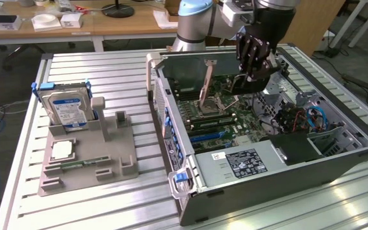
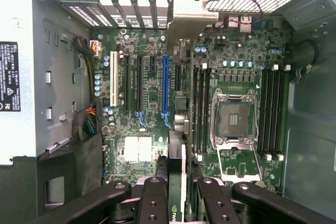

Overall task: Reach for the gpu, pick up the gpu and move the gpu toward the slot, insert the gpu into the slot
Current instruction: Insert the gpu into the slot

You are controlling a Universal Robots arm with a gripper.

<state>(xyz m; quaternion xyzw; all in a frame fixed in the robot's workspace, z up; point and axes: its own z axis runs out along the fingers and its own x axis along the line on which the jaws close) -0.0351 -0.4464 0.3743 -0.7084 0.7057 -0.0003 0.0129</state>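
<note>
Black jointed fingers (image 2: 153,203) of the gripper (image 2: 179,182) sit closest in the wrist view. They are pressed against both faces of the gpu (image 2: 174,211), a thin dark circuit card seen edge-on with a green logo. Beyond the card lies the green motherboard (image 2: 152,93). The card's edge runs parallel to the long blue expansion slot (image 2: 166,85), just off its line, above the board and not seated. A square silver processor socket (image 2: 233,119) lies on the card's other side.

Seen from the exterior view, the open grey metal tower case (image 1: 337,158) lies on its side on a slatted aluminium table (image 1: 107,67). The gripper (image 1: 251,79) hangs over the board toward the case's twelve o'clock end, pinching the gpu (image 1: 247,87) upright beneath it. At nine o'clock of the case, the exterior view's left, stands a grey plastic holder (image 1: 88,158). A blue-labelled silver hard drive (image 1: 69,109) stands on edge at its twelve o'clock end. A small square silver processor chip (image 1: 63,149) lies flat toward its nine o'clock.
</note>
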